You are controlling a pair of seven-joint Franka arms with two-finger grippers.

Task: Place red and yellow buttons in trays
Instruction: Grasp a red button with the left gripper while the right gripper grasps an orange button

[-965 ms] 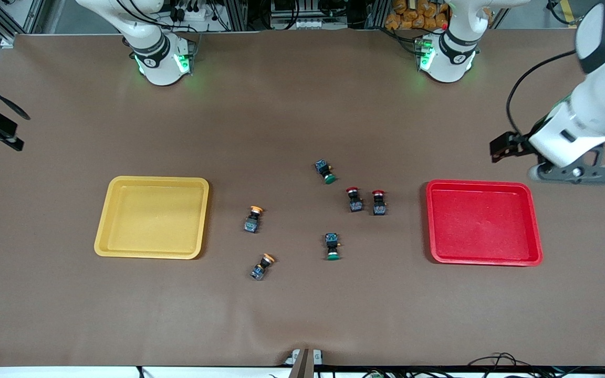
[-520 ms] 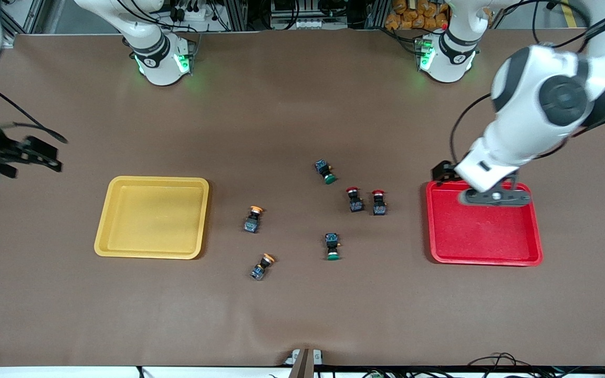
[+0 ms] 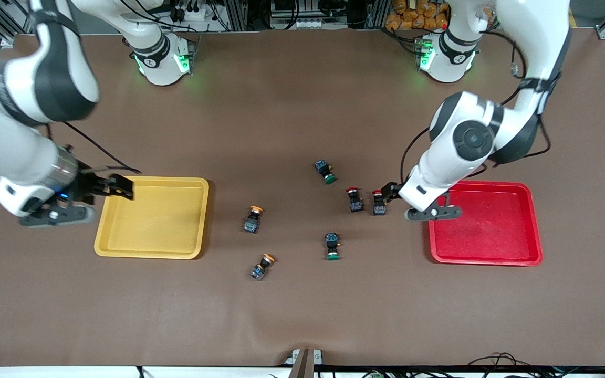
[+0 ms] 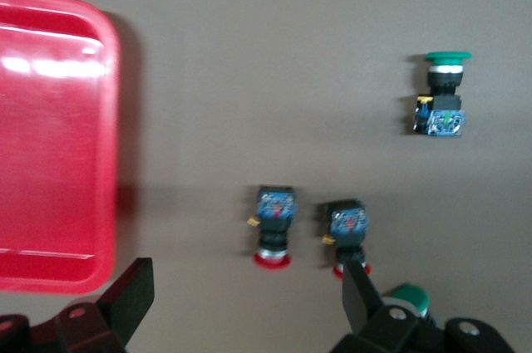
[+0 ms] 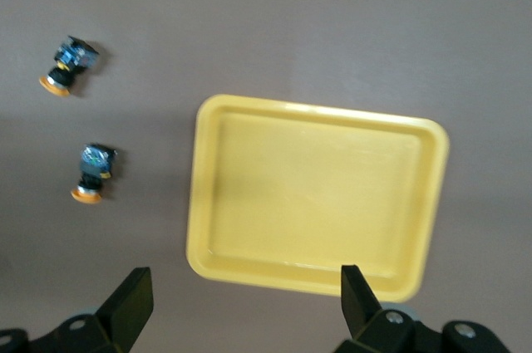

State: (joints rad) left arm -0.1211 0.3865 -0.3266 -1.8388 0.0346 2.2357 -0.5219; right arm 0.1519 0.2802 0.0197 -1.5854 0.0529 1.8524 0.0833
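Both arms have swung inward, open left tool [image 3: 396,202] nearing the red-capped buttons [image 3: 378,202], open right tool [image 3: 74,202] reaching the yellow tray [image 3: 104,231]; descent and grasp come next

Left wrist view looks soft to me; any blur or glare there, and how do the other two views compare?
Left wrist view: slightly blurred throughout, with white glare streaks on the red tray and a dark shadow along its rim. Right wrist view: mild softness, faint sheen on the yellow tray. Front view: sharp and evenly lit, green glow at both arm bases; the red buttons read clearly.
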